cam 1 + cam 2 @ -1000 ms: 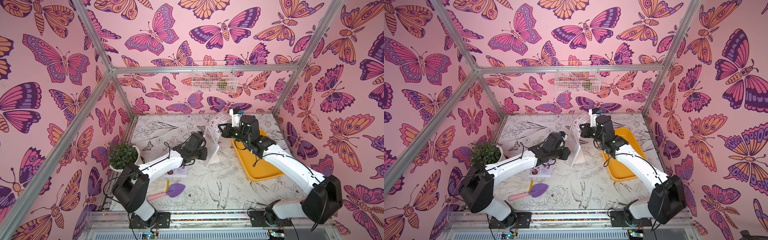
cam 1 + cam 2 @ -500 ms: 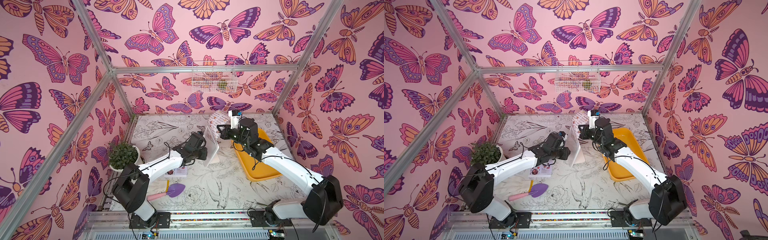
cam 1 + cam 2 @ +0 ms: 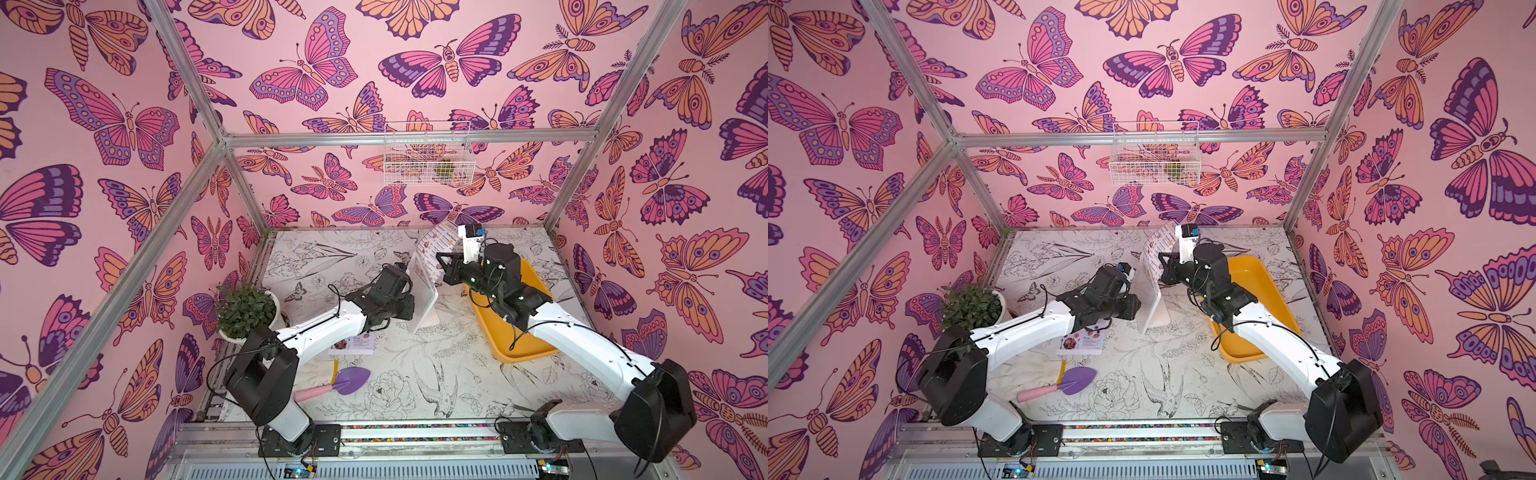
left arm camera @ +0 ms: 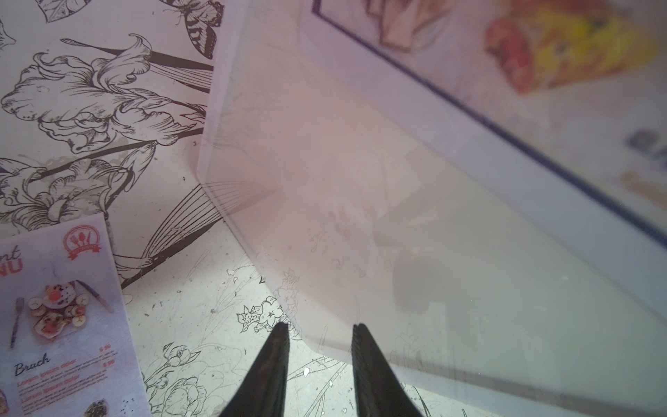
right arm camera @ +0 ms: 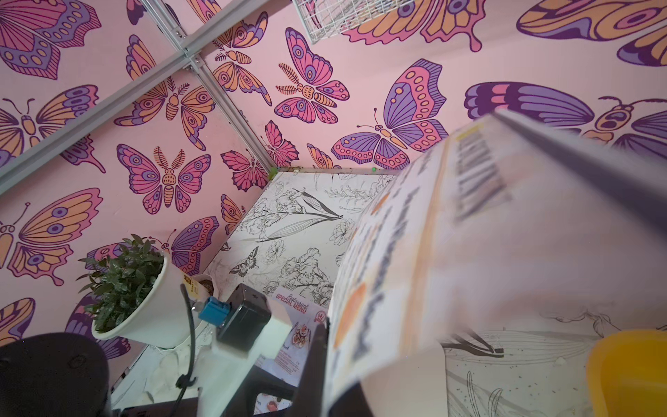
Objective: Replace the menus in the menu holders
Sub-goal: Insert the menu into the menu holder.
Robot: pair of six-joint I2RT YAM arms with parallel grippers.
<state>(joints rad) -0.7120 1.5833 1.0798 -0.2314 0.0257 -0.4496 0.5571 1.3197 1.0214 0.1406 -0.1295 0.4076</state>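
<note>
The clear acrylic menu holder [image 3: 424, 299] [image 3: 1152, 299] stands upright mid-table. My right gripper [image 3: 442, 266] [image 5: 332, 379] is shut on the white menu [image 3: 432, 245] [image 5: 433, 252]. That sheet curls up and back from the holder's top edge [image 5: 408, 379], and its print shows through the clear panel [image 4: 541, 90]. My left gripper [image 3: 409, 309] [image 4: 321, 332] sits low at the holder's left side. Its jaws are partly apart, with a rounded corner of the acrylic [image 4: 361, 180] between the tips; I cannot tell whether they press it. The pink menu [image 3: 353, 345] [image 4: 61, 317] lies flat under the left arm.
A yellow tray [image 3: 498, 340] lies right of the holder, under the right arm. A potted plant [image 3: 245, 309] stands at the left wall. A purple trowel with a pink handle [image 3: 345, 382] lies near the front. A wire basket [image 3: 428, 153] hangs on the back wall.
The right gripper has shifted only slightly with the white menu above the holder. The left arm has not moved.
</note>
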